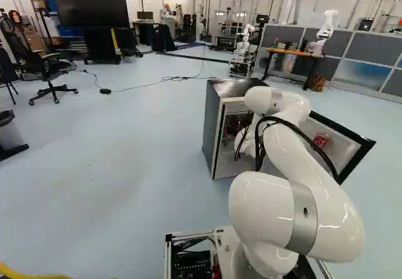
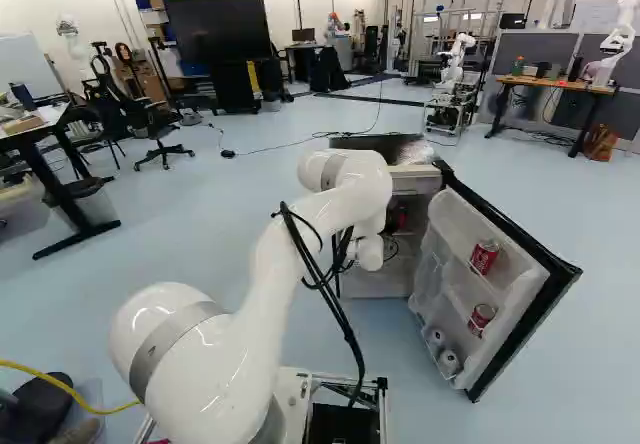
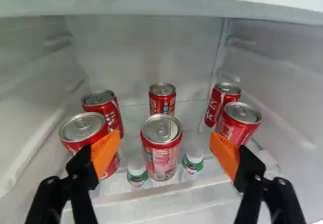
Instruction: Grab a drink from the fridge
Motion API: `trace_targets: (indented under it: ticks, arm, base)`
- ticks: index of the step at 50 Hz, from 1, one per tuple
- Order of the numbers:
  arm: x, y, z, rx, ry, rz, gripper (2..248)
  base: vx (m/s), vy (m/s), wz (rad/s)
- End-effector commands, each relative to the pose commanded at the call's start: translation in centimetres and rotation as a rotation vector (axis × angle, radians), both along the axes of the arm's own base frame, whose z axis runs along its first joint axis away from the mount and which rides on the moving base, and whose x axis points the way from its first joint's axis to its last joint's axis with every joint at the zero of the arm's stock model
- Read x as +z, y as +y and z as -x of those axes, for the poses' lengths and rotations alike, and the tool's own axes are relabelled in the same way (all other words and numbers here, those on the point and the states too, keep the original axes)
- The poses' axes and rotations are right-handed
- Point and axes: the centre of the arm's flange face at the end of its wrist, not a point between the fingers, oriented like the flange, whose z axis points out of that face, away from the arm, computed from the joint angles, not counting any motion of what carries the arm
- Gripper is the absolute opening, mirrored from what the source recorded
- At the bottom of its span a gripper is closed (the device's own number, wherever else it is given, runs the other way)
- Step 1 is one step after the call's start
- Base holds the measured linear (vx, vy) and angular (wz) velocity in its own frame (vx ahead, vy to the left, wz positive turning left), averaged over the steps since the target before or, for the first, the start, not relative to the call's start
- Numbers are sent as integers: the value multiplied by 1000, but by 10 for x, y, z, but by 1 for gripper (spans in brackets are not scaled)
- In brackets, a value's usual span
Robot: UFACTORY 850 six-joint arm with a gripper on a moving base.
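Observation:
The fridge [image 1: 213, 128] stands with its door open ahead of the arm, and the arm's far end reaches into its opening, hiding the gripper in both base views. In the wrist view my gripper [image 3: 165, 156] is open, its orange pads wide apart. A red can [image 3: 161, 151] stands upright between and just ahead of the pads. Another red can [image 3: 162, 100] is behind it. Two more cans [image 3: 83, 133] are by one finger, partly covered by its pad, and two others [image 3: 241, 120] by the other finger. I cannot tell whether the pads touch those outer cans.
Small white-capped bottles [image 3: 137, 171] flank the middle can. A shelf edge [image 3: 161, 4] spans above the cans. The open fridge door [image 2: 510, 294] holds more red cans [image 2: 485, 257], right of the arm. Another robot [image 2: 457, 64] stands far behind the fridge.

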Motion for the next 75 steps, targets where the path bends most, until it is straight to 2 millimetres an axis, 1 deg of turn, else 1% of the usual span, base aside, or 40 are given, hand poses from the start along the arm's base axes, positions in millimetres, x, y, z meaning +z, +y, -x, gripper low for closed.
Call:
trace_targets:
  ticks: [1, 6, 7, 11, 12, 16, 17, 21, 22, 28, 44, 57, 65, 75]
  arm:
    - [0, 0, 0, 0, 0, 0, 218]
    - [0, 0, 0, 0, 0, 0, 218]
    - [0, 0, 0, 0, 0, 0, 179]
    - [0, 0, 0, 0, 0, 0, 179]
    - [0, 0, 0, 0, 0, 0, 141]
    - [0, 0, 0, 0, 0, 0, 141]
    - [0, 0, 0, 0, 0, 0, 104]
    - [0, 0, 0, 0, 0, 0, 104]
    - [0, 0, 0, 0, 0, 0, 95]
    - [4, 0, 0, 0, -1, 1, 95]
    - [24, 0, -1, 0, -9, 4, 95]
    - [27, 0, 0, 0, -9, 4, 95]
    - [29, 0, 6, -3, 0, 0, 95]
    - [34, 2, 19, -10, 22, -11, 95]
  base:
    - [0, 0, 0]
    - [0, 0, 0]
    - [0, 0, 0]
    - [0, 0, 0]
    - [0, 0, 0]
    - [0, 0, 0]
    - [0, 0, 0]
    - [0, 0, 0]
    - [0, 0, 0]
    - [0, 0, 0]
    - [0, 0, 0]
    - [0, 0, 0]
    - [0, 0, 0]
    - [0, 0, 0]
